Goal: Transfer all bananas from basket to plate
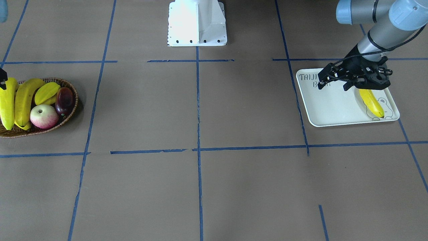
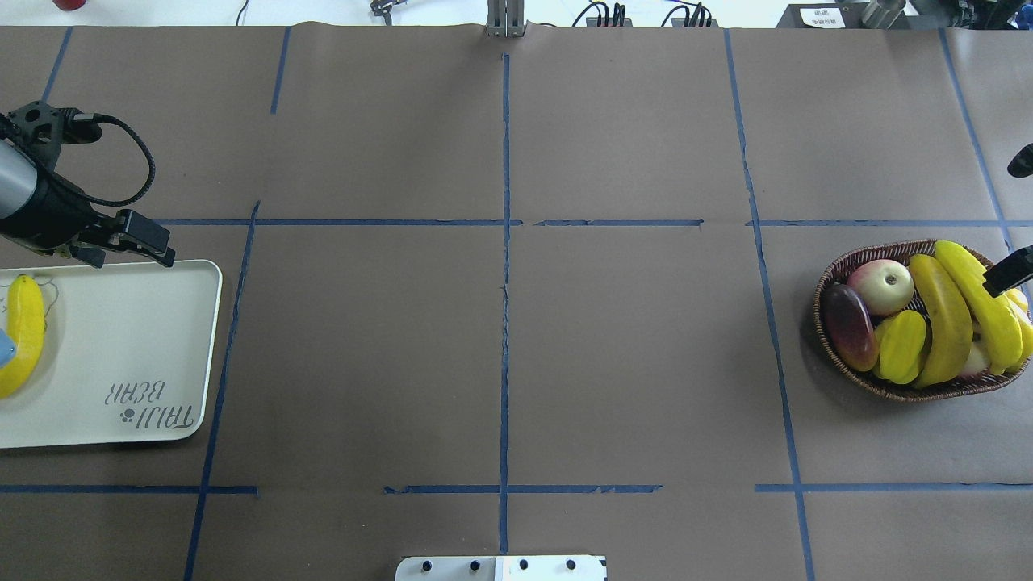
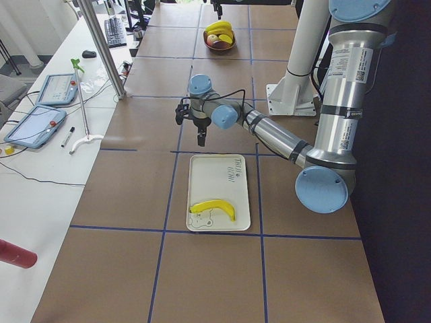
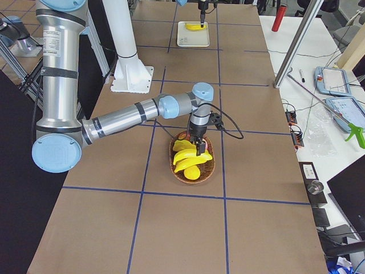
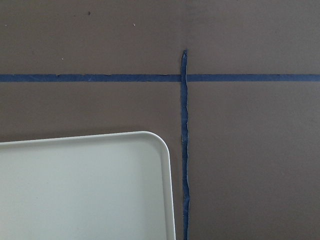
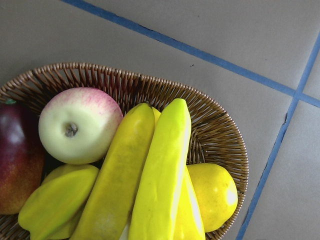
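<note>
One banana lies on the plate, at the end printed with the bear outline, its length running along the plate's short side. The plate sits on the left part of the surface, well apart from the basket at the far right.

In the basket a duller banana and a bright banana lie side by side, touching. What seems to be a third banana shows under the bright one, though most of it is hidden. Packed in with them are a starfruit, an apple, a dark red fruit and a pear. The pear is against the rim on the far side of the bananas from the apple.

The left gripper hangs above the plate's edge away from the robot. Its jaws are spread wide and hold nothing, clear of the banana on the plate. The right gripper hovers over the basket with its jaws wide and empty. In the overhead view one finger crosses the bright banana, but I cannot tell whether it touches. Blue tape lines divide the brown surface into squares, and the robot's white base stands at the middle of its edge.
</note>
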